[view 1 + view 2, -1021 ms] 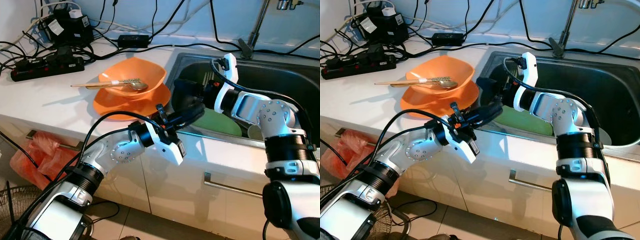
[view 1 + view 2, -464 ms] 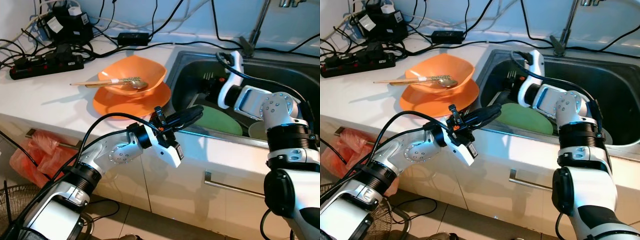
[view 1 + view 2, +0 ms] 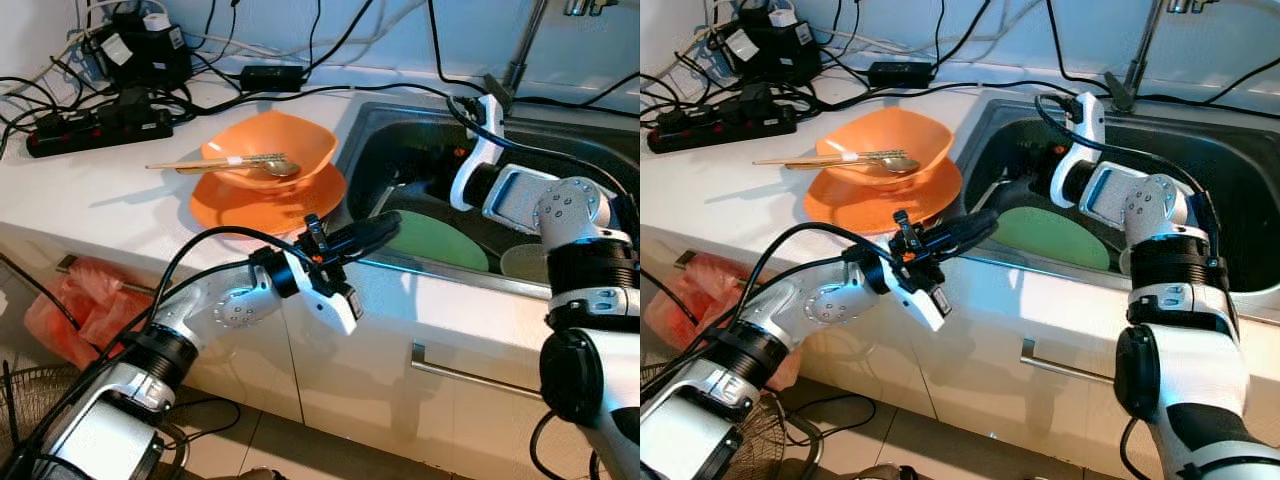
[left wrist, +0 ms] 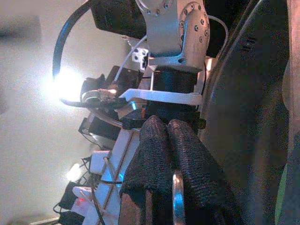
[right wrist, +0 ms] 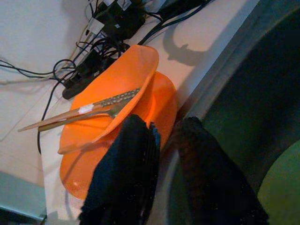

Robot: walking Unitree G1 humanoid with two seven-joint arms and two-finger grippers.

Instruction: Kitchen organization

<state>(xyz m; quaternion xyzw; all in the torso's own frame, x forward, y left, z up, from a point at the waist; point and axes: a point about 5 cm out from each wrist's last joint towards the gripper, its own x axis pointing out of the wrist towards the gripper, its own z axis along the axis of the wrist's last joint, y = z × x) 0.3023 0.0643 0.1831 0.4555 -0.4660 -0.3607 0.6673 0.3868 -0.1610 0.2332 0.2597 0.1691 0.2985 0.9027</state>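
Note:
An orange bowl sits on an orange plate on the white counter, with chopsticks and a spoon lying across it. In the steel sink lies a green plate, and a white cup stands beside it. My left gripper hovers shut over the sink's front left edge, just right of the orange plate. My right gripper hangs above the sink near its left wall, open, nothing between its fingers. Past them, the right wrist view looks at the orange bowl.
Power strips and tangled black cables crowd the back left of the counter. A faucet rises behind the sink. A red plastic bag hangs on the cabinet front at the left. Below the counter are white cabinet doors with a handle.
My right gripper has drawn back to the right, away from the left gripper and farther over the sink. The left gripper has stayed about where it was.

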